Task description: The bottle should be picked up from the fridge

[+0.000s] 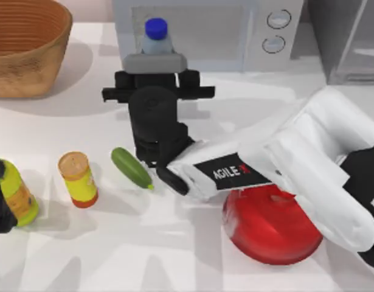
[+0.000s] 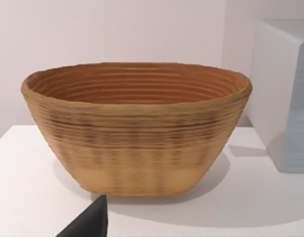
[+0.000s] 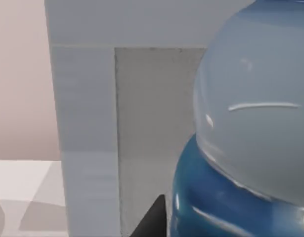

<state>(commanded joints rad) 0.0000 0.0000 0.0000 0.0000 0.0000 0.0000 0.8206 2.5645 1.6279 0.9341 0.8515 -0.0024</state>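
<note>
The bottle (image 1: 156,38) is held up over the far side of the bench, before the microwave (image 1: 235,24); right tool (image 1: 155,62) clamps its body. Light, smooth plastic, likely slippery; mid-body hold suits

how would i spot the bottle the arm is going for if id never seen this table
Find the light grey microwave with two round dials at the back of the table. Right in front of its door is the bottle, held up in the air with the right gripper at its body. Its bright-blue cap and pale bluish body set it apart from the yellow bottle and the yellow-green bottle at the left.
</note>
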